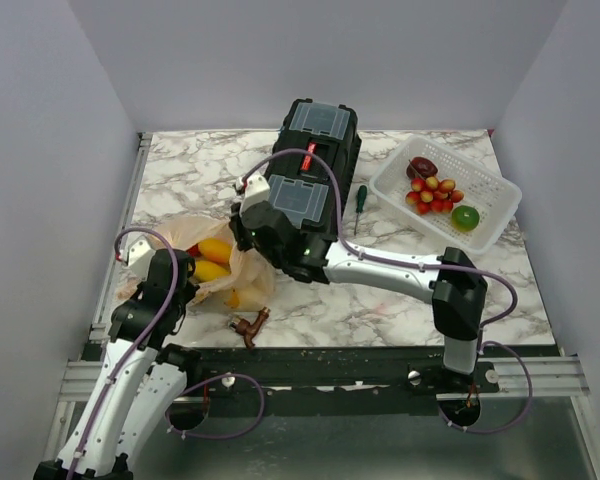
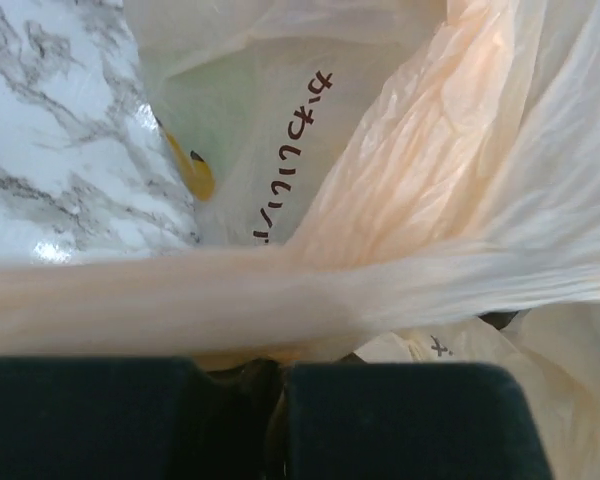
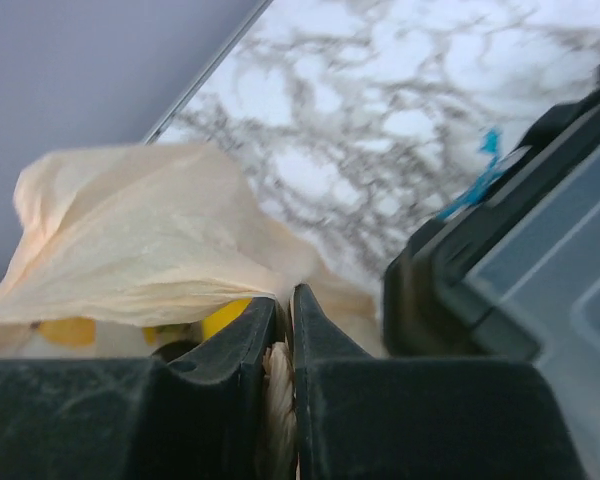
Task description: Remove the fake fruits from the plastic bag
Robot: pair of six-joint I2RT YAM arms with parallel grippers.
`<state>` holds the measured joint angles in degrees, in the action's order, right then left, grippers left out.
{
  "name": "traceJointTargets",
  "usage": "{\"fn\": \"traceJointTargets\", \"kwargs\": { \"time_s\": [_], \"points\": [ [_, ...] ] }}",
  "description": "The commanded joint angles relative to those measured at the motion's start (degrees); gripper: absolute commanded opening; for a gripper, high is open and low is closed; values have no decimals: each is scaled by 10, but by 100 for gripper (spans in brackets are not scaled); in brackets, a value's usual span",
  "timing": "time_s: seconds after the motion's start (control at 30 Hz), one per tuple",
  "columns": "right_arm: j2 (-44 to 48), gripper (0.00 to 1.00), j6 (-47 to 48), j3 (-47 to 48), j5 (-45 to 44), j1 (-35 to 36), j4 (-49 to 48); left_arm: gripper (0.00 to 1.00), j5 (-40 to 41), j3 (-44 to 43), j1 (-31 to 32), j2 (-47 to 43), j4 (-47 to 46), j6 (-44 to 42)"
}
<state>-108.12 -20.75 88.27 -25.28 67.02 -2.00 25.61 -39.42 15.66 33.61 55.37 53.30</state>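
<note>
Peach-toned, the plastic bag point(image 1: 252, 272), at the near left of the surface point(image 1: 380, 300), is pinched by the left pincer point(image 2: 277, 400) and the right pincer point(image 3: 285, 345); yellow fake fruits point(image 1: 215, 250) are seen inside.

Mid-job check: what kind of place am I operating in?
Likely a lab test booth: plain grey walls box in a marble-print table, with an aluminium mounting rail and fake fruits staged in a white basket.

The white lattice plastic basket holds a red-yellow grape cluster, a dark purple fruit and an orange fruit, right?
No. The top external view shows a round green plastic fruit in the white lattice plastic basket, not an orange one.
</note>
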Motion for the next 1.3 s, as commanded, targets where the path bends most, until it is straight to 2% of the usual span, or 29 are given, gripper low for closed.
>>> {"fn": "traceJointTargets", "kwargs": {
  "time_s": [0.0,0.17,0.27,0.43,0.53,0.63,0.77,0.97,1.17,1.27],
  "points": [
    [-22,14,63,79,-87,-36,70,0,-19,23,-8,-46,-75,-78],
    [-63,22,124,154,-154,-37,124,0,-53,18,-8,-68,-89,-109],
    [-74,40,132,196,-169,-37,181,0,-71,14,-9,-68,-95,-128],
    [-50,70,80,237,-67,-33,274,0,-131,16,-8,-53,-110,-142],
    [-21,80,38,235,-13,-23,307,0,-148,17,-8,-49,-119,-147],
    [-2,97,9,250,25,-17,342,0,-147,18,-8,-49,-123,-154],
    [-2,99,-5,294,58,-4,365,0,-140,11,-8,-41,-108,-148],
    [-15,100,-14,339,126,4,322,0,-107,6,-8,-34,-91,-133],
    [-31,100,9,424,103,4,316,0,-110,9,-8,-40,-95,-140],
    [-23,100,21,431,108,4,301,0,-102,10,-8,-47,-96,-139]
  ]
}}
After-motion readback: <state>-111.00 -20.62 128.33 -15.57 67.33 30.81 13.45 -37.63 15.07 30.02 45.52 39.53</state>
